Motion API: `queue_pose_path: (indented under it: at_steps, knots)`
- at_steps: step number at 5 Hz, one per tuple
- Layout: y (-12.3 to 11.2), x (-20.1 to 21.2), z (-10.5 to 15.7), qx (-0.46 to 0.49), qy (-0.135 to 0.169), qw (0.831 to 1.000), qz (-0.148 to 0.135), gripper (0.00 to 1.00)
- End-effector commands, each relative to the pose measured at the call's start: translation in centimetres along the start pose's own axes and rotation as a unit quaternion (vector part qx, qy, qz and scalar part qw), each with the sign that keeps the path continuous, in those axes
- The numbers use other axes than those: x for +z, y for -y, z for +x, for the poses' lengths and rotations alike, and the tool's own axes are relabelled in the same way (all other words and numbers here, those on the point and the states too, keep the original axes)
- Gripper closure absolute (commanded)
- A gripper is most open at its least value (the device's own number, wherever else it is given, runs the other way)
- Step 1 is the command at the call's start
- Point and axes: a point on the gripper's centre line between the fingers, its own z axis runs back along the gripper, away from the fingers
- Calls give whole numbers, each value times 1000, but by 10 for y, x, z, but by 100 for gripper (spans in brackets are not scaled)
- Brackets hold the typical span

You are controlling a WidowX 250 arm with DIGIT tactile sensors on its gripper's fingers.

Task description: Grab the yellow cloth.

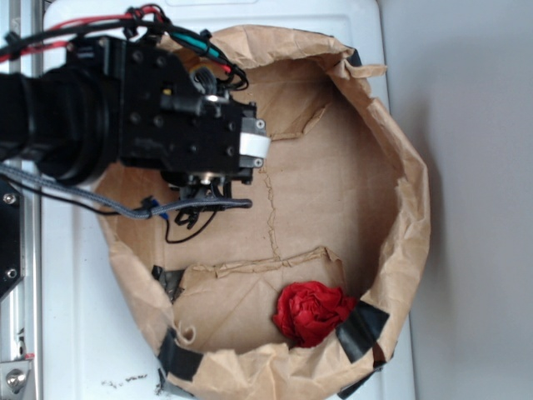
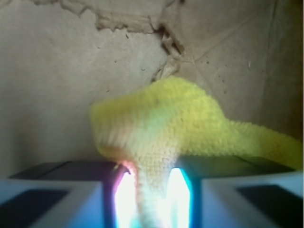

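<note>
The yellow cloth (image 2: 180, 123) is soft terry, thick and loosely folded; it looks light and limp, likely to drape and stretch rather than hold any shape, and its nap should give good friction. In the wrist view 1 narrow fold of it runs down between the 2 pads of the gripper (image 2: 151, 199), whose jaws stand nearly closed, pinching that fold (the rest of the cloth bulges out beyond them and trails off to the right). A raised fold like this seems the best place to hold it. From the exterior view the cloth is hidden under the arm, which hangs over the upper left of the brown paper bag (image 1: 400, 150). The red cloth (image 1: 312, 312) lies well apart, bunched against the bag's lower wall, all on a white surface (image 1: 75, 317).
</note>
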Motion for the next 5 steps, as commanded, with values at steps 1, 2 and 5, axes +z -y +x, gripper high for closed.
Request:
queue_pose_path:
  at_steps: [1,2,5]
  knots:
    - [-27,116,30,43,91,991,-88,100]
    - [-33,144,31,52,109,987,-104,100]
    - [-22,161,1,246,127,960,-44,11]
